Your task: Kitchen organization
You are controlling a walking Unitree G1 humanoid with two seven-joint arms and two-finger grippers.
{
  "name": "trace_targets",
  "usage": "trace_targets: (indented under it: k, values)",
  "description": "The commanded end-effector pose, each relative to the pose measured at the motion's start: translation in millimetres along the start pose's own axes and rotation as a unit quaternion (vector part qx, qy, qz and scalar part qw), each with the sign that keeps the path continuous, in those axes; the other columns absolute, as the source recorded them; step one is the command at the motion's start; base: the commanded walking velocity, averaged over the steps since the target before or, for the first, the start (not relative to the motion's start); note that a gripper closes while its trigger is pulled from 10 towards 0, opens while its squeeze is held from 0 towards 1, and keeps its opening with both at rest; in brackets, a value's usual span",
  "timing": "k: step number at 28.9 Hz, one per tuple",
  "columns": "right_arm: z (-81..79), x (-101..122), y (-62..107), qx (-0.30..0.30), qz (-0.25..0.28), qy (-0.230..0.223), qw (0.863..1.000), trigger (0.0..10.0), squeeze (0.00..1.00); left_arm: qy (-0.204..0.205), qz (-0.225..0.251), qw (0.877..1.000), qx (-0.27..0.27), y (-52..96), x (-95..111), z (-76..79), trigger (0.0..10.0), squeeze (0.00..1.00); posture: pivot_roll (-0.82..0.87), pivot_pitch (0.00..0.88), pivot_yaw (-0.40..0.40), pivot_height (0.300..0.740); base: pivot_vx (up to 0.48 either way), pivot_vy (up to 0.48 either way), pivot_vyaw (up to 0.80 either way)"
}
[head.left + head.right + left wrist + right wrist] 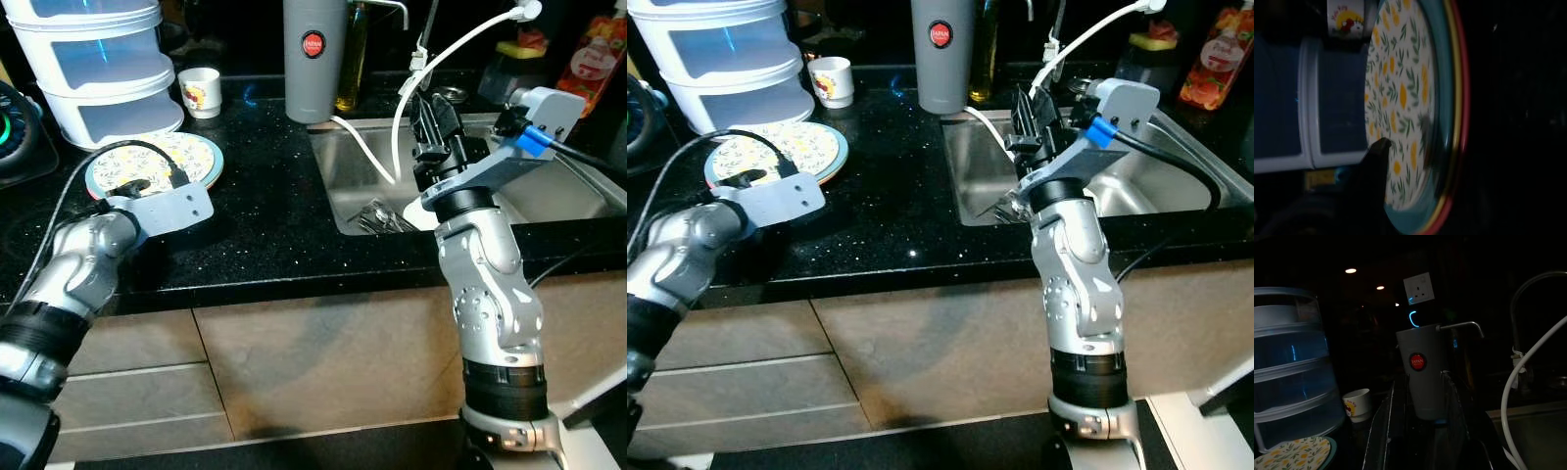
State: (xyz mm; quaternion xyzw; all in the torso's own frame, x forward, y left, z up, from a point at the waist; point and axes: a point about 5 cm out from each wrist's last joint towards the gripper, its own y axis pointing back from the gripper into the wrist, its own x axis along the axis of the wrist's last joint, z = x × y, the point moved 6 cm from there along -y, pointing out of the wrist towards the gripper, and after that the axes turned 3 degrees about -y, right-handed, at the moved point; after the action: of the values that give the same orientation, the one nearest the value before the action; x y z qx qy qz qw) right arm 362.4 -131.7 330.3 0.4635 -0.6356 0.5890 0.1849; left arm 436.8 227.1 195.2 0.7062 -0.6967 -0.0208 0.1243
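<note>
A round plate (191, 157) with yellow flowers, green leaves and a teal rim lies on the black counter (265, 225) at the left. My left gripper (149, 182) is low over the plate's near edge; the left wrist view shows the plate (1405, 98) close up. My right gripper (436, 122) is raised above the steel sink (343, 166), pointing toward the back of the counter. It is open, its fingers (1383, 431) apart with nothing between them. Cutlery (380, 217) lies in the sink bottom.
A stacked white container (93, 59) and a small white printed cup (200, 91) stand behind the plate. A grey canister (313, 59) with a red label and an oil bottle (353, 54) stand behind the sink. A white hose (392, 147) drops into the basin. Drawers sit below the counter.
</note>
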Motion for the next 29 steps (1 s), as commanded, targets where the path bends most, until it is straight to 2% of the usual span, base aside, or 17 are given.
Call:
trace_targets:
  k: [1,5,13,14,15,16,17,18,19,21,23,25,26,27,29]
  values:
    - [0.6,3.0,-0.5,-0.001,0.004,0.002,1.000,10.0,0.00,-0.031,-0.004,0.999,-0.024,-4.9,1.0,21.3,0.2,0.00,0.04,0.018,-0.001,0.740,0.000,0.000,0.00]
    - [1.7,4.1,-1.1,-0.002,0.005,0.003,1.000,10.0,0.00,-0.048,-0.005,0.999,-0.016,-8.5,4.3,20.2,0.0,0.00,0.04,0.016,0.002,0.740,0.000,0.000,0.00]
    - [3.2,4.7,-1.8,-0.005,0.007,0.003,1.000,10.0,0.00,-0.054,0.004,0.999,0.008,-15.3,13.5,14.1,0.0,0.00,0.03,0.008,-0.005,0.740,0.000,0.000,0.00]
    - [2.8,6.6,-2.5,-0.004,0.010,0.004,1.000,10.0,0.00,-0.057,0.020,0.998,0.023,-15.7,21.0,8.7,0.0,0.00,0.03,0.008,-0.005,0.740,0.000,0.000,0.00]
    - [2.7,7.5,-2.7,-0.003,0.011,0.005,1.000,10.0,0.00,-0.064,0.057,0.995,0.043,-14.3,37.3,2.8,0.0,0.00,0.03,0.007,-0.004,0.740,0.000,0.000,0.00]
    - [2.9,7.7,-2.9,-0.003,0.011,0.005,1.000,10.0,0.00,-0.071,0.116,0.988,0.072,-9.4,64.7,-4.9,4.9,0.00,0.03,0.007,-0.004,0.740,0.000,0.000,0.00]
    - [2.9,7.7,-2.9,-0.003,0.011,0.005,1.000,10.0,0.00,-0.071,0.116,0.988,0.072,-9.4,64.7,-4.9,4.9,0.00,0.03,0.007,-0.004,0.740,0.000,0.000,0.00]
    - [3.1,7.2,-2.8,-0.003,0.010,0.005,1.000,10.0,0.00,-0.071,0.135,0.985,0.080,-7.1,74.1,-6.9,9.3,0.00,0.03,0.007,-0.004,0.740,0.000,0.000,0.00]
    - [3.2,6.8,-3.1,-0.002,0.009,0.005,1.000,10.0,0.00,-0.076,0.166,0.979,0.091,-2.7,88.2,-9.7,10.0,0.00,0.04,0.000,-0.007,0.740,0.000,0.000,0.00]
    - [2.0,7.2,-4.2,0.000,0.011,0.005,1.000,10.0,0.00,-0.082,0.206,0.969,0.110,5.6,106.9,-17.4,10.0,0.00,0.04,0.000,-0.004,0.740,0.000,0.000,0.00]
    - [1.4,7.9,-4.8,0.001,0.013,0.004,1.000,10.0,0.00,-0.094,0.229,0.962,0.117,12.1,116.4,-22.7,10.0,0.00,0.04,0.000,-0.004,0.740,0.000,0.000,0.00]
    - [1.3,7.0,-4.5,0.001,0.012,0.003,1.000,10.0,0.00,-0.106,0.269,0.952,0.100,22.8,127.3,-20.3,10.0,0.00,0.04,0.000,-0.001,0.740,0.000,0.000,0.00]
    - [1.3,7.0,-4.5,0.001,0.012,0.003,1.000,10.0,0.00,-0.106,0.269,0.952,0.100,22.8,127.3,-20.3,10.0,0.00,0.04,0.000,-0.001,0.740,0.000,0.000,0.00]
    - [1.4,6.7,-4.4,0.001,0.012,0.003,1.000,10.0,0.00,-0.104,0.284,0.949,0.084,26.5,130.8,-15.5,10.0,0.00,0.04,0.000,-0.001,0.740,0.000,0.000,0.00]
    - [0.9,5.9,-4.1,0.002,0.011,0.003,1.000,10.0,0.00,-0.111,0.304,0.946,0.003,36.8,130.7,10.7,10.0,0.00,0.05,0.000,0.003,0.740,0.000,0.000,0.00]
